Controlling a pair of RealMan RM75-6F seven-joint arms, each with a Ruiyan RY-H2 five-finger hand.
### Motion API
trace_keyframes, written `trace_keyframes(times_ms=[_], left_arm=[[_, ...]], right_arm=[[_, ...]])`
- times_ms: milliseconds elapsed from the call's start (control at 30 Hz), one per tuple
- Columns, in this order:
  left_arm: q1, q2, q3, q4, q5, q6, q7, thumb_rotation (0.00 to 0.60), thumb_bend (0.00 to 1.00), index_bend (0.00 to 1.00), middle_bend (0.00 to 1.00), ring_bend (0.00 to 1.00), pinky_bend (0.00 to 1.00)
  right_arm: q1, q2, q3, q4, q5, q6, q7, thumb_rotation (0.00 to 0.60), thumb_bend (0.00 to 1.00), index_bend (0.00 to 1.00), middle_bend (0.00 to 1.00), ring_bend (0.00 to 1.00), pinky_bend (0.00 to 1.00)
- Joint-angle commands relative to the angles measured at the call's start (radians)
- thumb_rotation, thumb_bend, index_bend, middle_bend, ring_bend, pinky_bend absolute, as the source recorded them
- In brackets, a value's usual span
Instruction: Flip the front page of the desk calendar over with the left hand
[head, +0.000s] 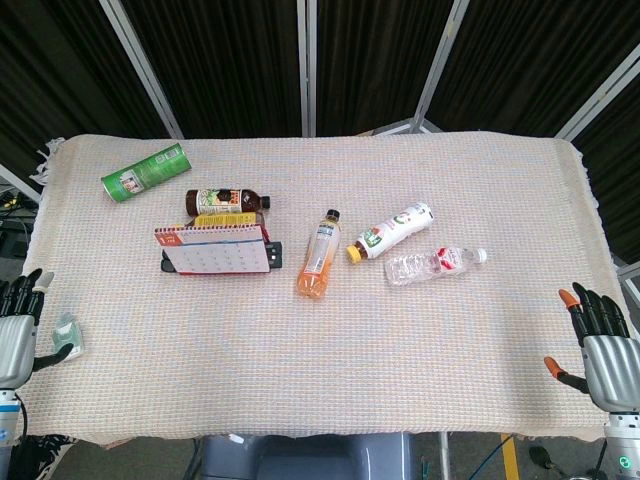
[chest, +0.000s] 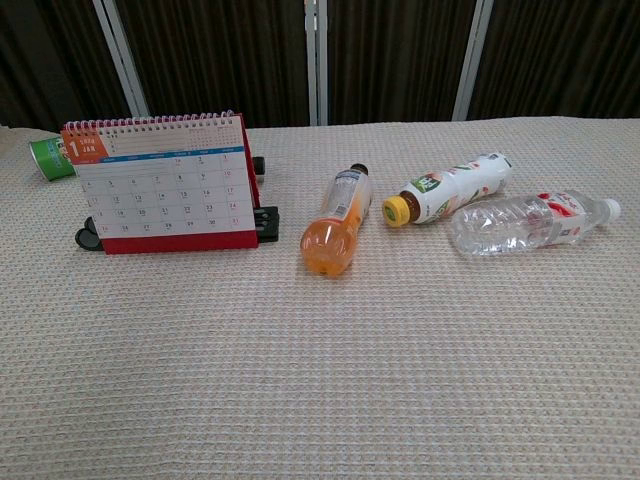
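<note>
The desk calendar (chest: 165, 185) stands upright on the cloth-covered table (head: 330, 390), left of centre, its January page facing the robot. Just right of it lie an orange drink bottle (chest: 335, 222), a white yellow-capped bottle (chest: 450, 188) and a clear water bottle (chest: 525, 222). A green can (head: 146, 172) lies behind. The left hand (head: 18, 320) and right hand (head: 600, 335) hang at the table's near corners, fingers spread, holding nothing.

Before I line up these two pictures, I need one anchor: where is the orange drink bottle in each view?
Head view: the orange drink bottle lies near the middle of the table, right of the desk calendar.
Chest view: it lies just left of centre, cap pointing away, again right of the calendar.
Shared landmark: the white bottle with the yellow cap, on its right in both.
</note>
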Motion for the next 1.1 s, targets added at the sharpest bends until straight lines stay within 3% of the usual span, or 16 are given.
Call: trace_keyframes(times_ms=[33, 333, 433, 500, 567, 667, 800, 967, 1100], left_arm=[[0.000, 0.000, 0.001, 0.000, -0.001, -0.001, 0.000, 0.600, 0.09, 0.00, 0.00, 0.00, 0.00], [0.002, -0.002, 0.000, -0.001, -0.006, -0.002, -0.002, 0.600, 0.10, 0.00, 0.00, 0.00, 0.00], [-0.001, -0.003, -0.002, -0.003, -0.008, -0.008, -0.016, 0.600, 0.18, 0.00, 0.00, 0.00, 0.01], [-0.003, -0.009, -0.009, 0.003, -0.009, -0.005, -0.025, 0.600, 0.35, 0.00, 0.07, 0.12, 0.13], [-0.003, -0.026, -0.025, 0.010, -0.016, 0.013, -0.028, 0.600, 0.57, 0.00, 0.31, 0.41, 0.37], [-0.007, -0.071, -0.046, 0.013, -0.039, 0.013, -0.075, 0.600, 0.70, 0.00, 0.51, 0.58, 0.50], [-0.040, -0.093, -0.073, -0.022, -0.135, -0.102, -0.183, 0.600, 0.79, 0.00, 0.60, 0.65, 0.54], [-0.114, -0.122, -0.119, -0.027, -0.294, -0.271, -0.218, 0.600, 0.81, 0.00, 0.61, 0.66, 0.55], [-0.155, -0.133, -0.147, -0.027, -0.389, -0.348, -0.219, 0.600, 0.83, 0.00, 0.61, 0.67, 0.56]], right_arm=[[0.001, 0.000, 0.000, 0.000, 0.000, -0.001, 0.000, 0.600, 0.12, 0.02, 0.00, 0.00, 0.00], [0.000, 0.003, -0.003, -0.005, -0.009, 0.003, 0.007, 0.600, 0.12, 0.02, 0.00, 0.00, 0.00], [0.001, 0.003, -0.004, -0.007, -0.011, 0.002, 0.004, 0.600, 0.12, 0.02, 0.00, 0.00, 0.00], [0.001, 0.003, -0.003, -0.009, -0.008, 0.001, 0.005, 0.600, 0.12, 0.02, 0.00, 0.00, 0.00], [0.001, 0.005, -0.002, -0.012, -0.007, 0.003, 0.009, 0.600, 0.12, 0.02, 0.00, 0.00, 0.00], [-0.001, 0.009, -0.001, -0.015, -0.007, 0.006, 0.016, 0.600, 0.12, 0.02, 0.00, 0.00, 0.00], [0.000, 0.012, -0.005, -0.013, -0.006, -0.001, 0.023, 0.600, 0.12, 0.02, 0.00, 0.00, 0.00], [0.001, 0.015, -0.005, -0.018, -0.012, 0.001, 0.030, 0.600, 0.12, 0.02, 0.00, 0.00, 0.00], [0.002, 0.016, -0.005, -0.019, -0.011, -0.001, 0.033, 0.600, 0.12, 0.02, 0.00, 0.00, 0.00]])
